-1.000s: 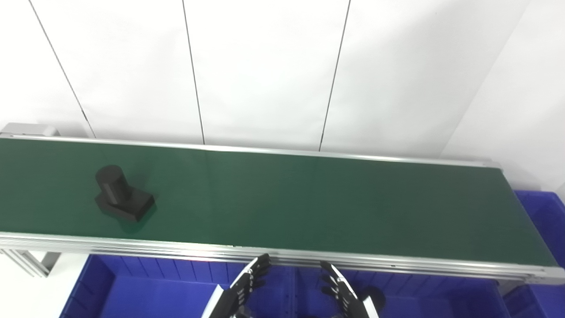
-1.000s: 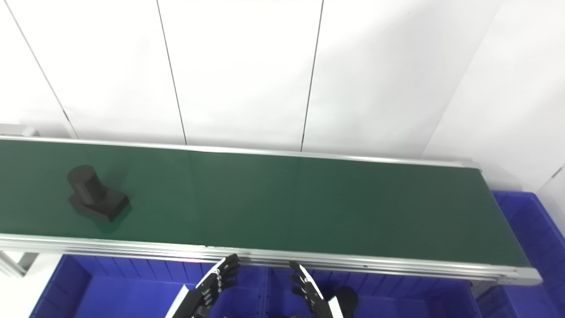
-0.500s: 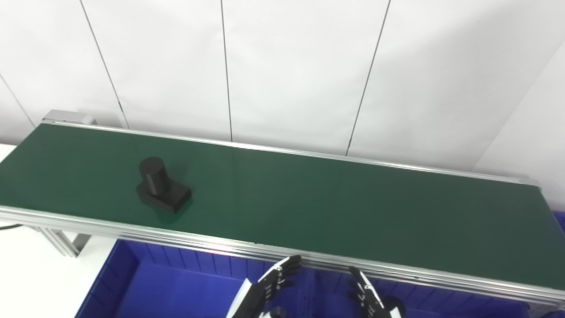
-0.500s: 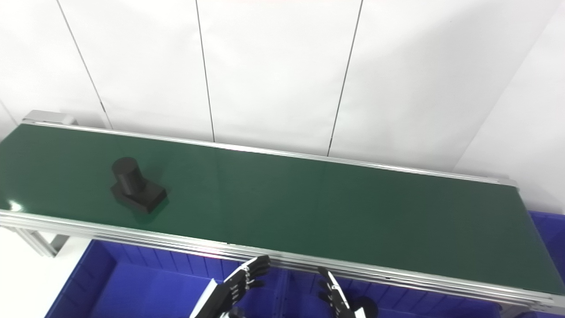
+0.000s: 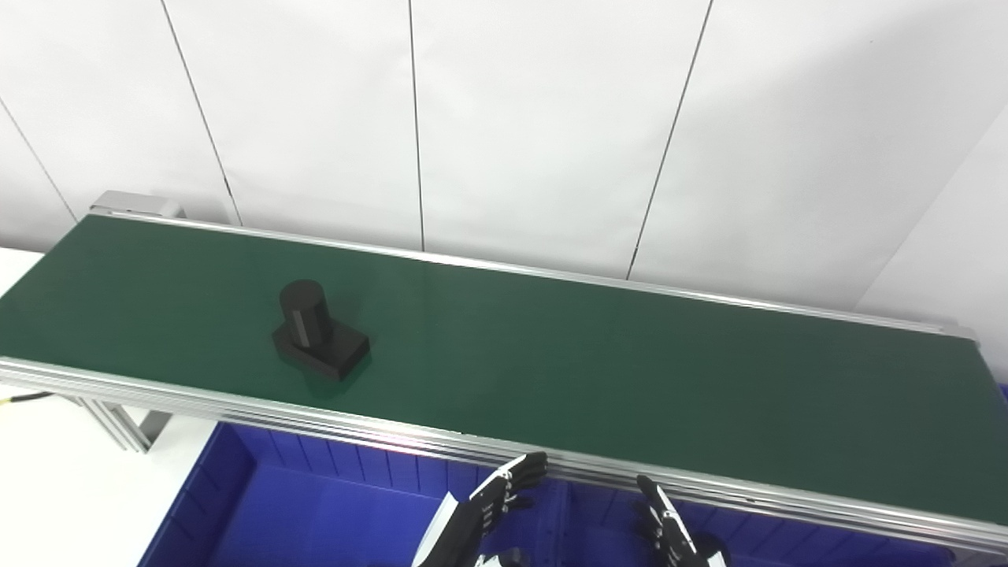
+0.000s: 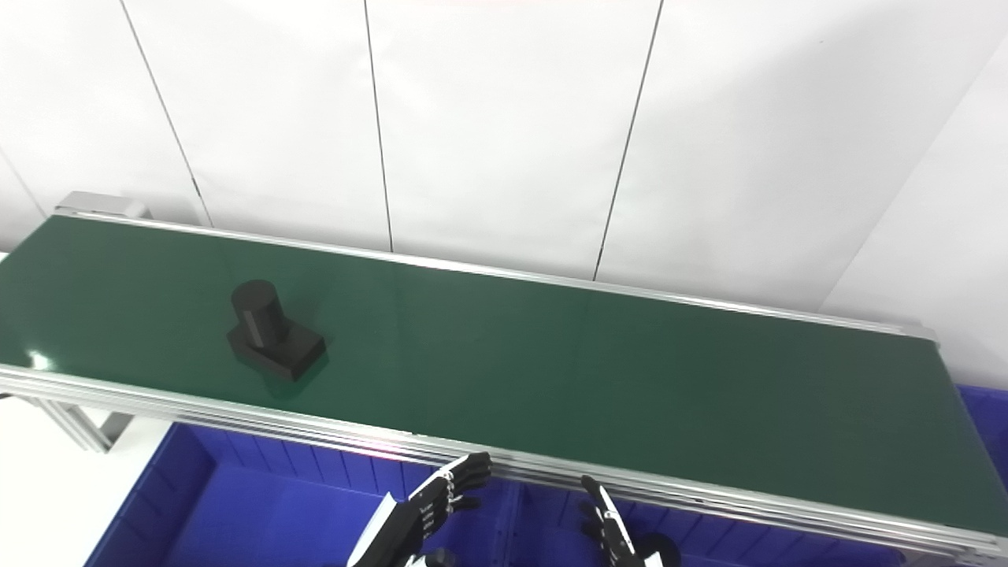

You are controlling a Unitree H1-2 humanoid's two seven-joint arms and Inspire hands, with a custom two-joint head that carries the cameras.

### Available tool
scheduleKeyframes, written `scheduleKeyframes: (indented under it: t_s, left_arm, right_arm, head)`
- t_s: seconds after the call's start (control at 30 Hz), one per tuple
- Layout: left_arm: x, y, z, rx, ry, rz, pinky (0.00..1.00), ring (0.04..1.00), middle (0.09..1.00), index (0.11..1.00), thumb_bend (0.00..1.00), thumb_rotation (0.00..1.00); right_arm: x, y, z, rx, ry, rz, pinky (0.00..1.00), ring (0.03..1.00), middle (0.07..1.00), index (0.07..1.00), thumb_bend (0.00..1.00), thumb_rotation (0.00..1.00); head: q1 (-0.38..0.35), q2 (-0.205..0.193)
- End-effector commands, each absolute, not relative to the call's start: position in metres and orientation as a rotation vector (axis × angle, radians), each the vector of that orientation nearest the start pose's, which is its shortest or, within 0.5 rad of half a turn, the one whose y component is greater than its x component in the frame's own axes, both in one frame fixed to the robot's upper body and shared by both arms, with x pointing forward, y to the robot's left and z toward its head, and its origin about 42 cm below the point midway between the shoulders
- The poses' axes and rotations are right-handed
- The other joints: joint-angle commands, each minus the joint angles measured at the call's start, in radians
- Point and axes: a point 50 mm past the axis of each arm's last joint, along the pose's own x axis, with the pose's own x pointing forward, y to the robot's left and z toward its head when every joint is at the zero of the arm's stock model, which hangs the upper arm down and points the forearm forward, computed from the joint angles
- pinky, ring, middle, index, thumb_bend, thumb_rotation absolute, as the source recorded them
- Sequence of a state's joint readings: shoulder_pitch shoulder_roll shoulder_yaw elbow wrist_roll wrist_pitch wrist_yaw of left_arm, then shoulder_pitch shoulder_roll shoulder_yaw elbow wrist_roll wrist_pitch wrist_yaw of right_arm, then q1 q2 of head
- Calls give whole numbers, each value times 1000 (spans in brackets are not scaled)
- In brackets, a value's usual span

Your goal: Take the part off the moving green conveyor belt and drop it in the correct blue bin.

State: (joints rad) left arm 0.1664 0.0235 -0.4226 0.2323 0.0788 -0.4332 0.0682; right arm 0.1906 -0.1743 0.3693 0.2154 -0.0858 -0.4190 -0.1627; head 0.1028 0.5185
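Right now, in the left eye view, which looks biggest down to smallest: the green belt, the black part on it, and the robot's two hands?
1. Green belt, by far the largest.
2. Black part.
3. Left hand and right hand: both are cut off by the picture's bottom edge, so I cannot rank them against each other or fairly against the part.

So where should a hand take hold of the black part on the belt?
Probably by the upright cylinder of the black part, coming from above and the near side. It stands clear above the flat block base, which sits flush on the green belt and offers little edge.
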Motion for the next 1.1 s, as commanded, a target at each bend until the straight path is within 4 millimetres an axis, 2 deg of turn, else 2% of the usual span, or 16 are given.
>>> scheduleKeyframes:
  t_s: [0.0,0.3,0.57,0.73,0.97,1.07]
  left_arm:
    - [197,114,34,20,-124,-335,799,863,868,862,929,849]
    - [199,113,37,1,-130,-335,809,870,872,872,935,850]
    - [205,119,39,-5,-139,-314,824,876,879,882,933,867]
    - [206,121,39,4,-142,-317,825,881,883,885,926,872]
    - [209,118,37,3,-135,-321,827,882,886,893,909,875]
    - [212,115,38,6,-141,-318,822,876,874,894,911,879]
  right_arm:
    - [190,-192,28,-152,-97,219,863,913,965,944,899,1000]
    - [185,-204,50,-148,-168,184,847,899,954,978,976,1000]
    - [186,-216,69,-162,-235,128,809,887,970,983,947,1000]
    - [190,-222,77,-153,-264,76,726,792,885,982,919,1000]
    - [205,-242,92,-103,-314,-15,774,829,905,978,943,1000]
    - [215,-253,100,-100,-348,-66,761,824,932,998,917,1000]
  head:
    - [0,2]
    - [-12,1]
    - [-17,1]
    - [-25,2]
    - [-35,-6]
    - [-43,-6]
